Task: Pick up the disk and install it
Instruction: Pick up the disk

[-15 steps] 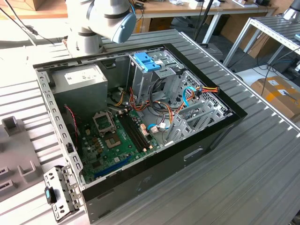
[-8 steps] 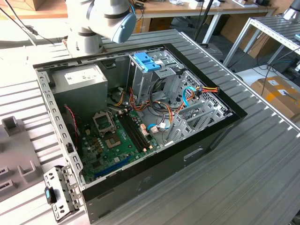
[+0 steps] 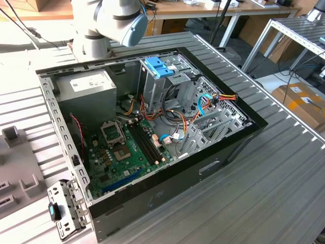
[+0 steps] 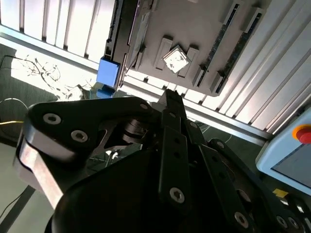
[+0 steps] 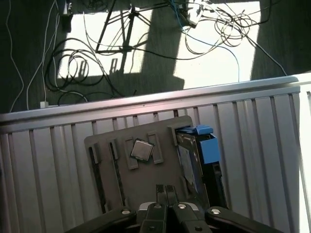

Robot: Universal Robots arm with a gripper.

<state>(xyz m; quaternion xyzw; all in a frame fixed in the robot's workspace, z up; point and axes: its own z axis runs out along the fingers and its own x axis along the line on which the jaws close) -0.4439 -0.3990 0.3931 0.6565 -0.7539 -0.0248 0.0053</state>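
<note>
Black gripper, first wrist view: the fingers are seen pressed together with nothing held between them; it is hung above a grey tray.
Clock used: 12 o'clock is taken as the way the fingers point.
Place of the disk: it is stood on edge in a holder at the tray's side, at about 1 o'clock from the jaws, near but apart from them. A blue block is set just beside it.
Count on the tray: one disk, one square chip at 11 o'clock, two dark strips held in slots at 10 o'clock.
Edges and room: bare slats of the table are open beyond the disk. The table edge is met at 12 o'clock, with cables on the floor past it.
Second wrist view: the gripper is shown closed and empty. The chip is seen just ahead of the fingertips, the blue block off to one side.
Exterior view: one arm is seen at 11 o'clock of an open computer case. One blue bracket is fitted in its drive cage. The grey tray is seen at 9 o'clock, and open table at 3 o'clock.
</note>
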